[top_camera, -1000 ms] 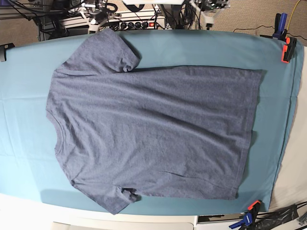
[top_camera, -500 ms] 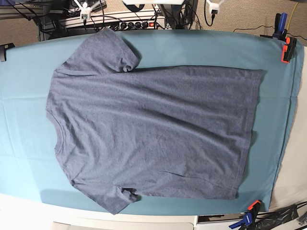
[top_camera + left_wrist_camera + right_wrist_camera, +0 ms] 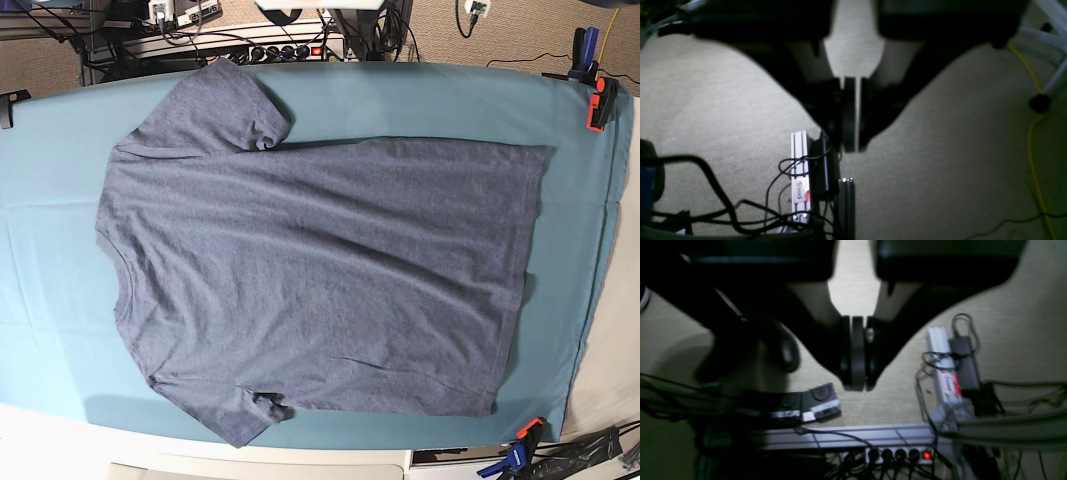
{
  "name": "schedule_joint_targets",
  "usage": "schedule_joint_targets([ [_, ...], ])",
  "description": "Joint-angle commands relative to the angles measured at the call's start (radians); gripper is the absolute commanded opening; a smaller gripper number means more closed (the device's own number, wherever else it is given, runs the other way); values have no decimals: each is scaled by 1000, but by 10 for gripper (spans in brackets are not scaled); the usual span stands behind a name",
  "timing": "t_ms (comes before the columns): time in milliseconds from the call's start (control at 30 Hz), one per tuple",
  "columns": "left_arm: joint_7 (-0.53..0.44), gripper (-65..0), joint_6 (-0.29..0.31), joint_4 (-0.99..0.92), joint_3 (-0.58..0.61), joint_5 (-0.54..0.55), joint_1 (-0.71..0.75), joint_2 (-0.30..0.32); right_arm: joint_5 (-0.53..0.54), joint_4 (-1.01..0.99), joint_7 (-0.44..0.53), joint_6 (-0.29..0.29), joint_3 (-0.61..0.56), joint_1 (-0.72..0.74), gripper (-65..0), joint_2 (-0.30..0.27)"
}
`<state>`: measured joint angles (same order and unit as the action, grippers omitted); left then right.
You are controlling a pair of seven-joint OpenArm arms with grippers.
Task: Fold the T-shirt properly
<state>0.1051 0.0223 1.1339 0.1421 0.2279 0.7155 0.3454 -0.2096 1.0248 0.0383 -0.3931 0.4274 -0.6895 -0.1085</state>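
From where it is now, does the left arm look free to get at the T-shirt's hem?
Probably yes. The T-shirt lies flat and uncovered on the teal cloth, nothing on its hem. The left hand, shut, is off the table over carpet, so it must come in first.

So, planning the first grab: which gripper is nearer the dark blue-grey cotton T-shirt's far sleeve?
Right. The right gripper hangs off-table just beyond that sleeve; the left gripper, also off-table, is toward the hem end.

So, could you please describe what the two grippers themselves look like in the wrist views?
Both are black and mostly in shadow. The left gripper has two broad bodies tapering like a funnel to slim flat jaws with a thin slit of light between them. The right gripper has the same shape, its tips rounded. No markings or cables on either.
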Motion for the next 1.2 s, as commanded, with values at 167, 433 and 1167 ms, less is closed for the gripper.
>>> schedule_joint_targets([
  [167, -8, -619, -1, 169, -2, -91, 108, 75, 11, 148, 16, 0, 6, -132, -650, -56],
  [433, 9, -619, -64, 389, -4, -217, 197, 145, 11, 351, 17, -5, 6, -270, -650, -122],
  [1167, 179, -619, -78, 869, -97, -434, 299, 230, 11, 874, -92, -6, 6, -350, -650, -116],
])
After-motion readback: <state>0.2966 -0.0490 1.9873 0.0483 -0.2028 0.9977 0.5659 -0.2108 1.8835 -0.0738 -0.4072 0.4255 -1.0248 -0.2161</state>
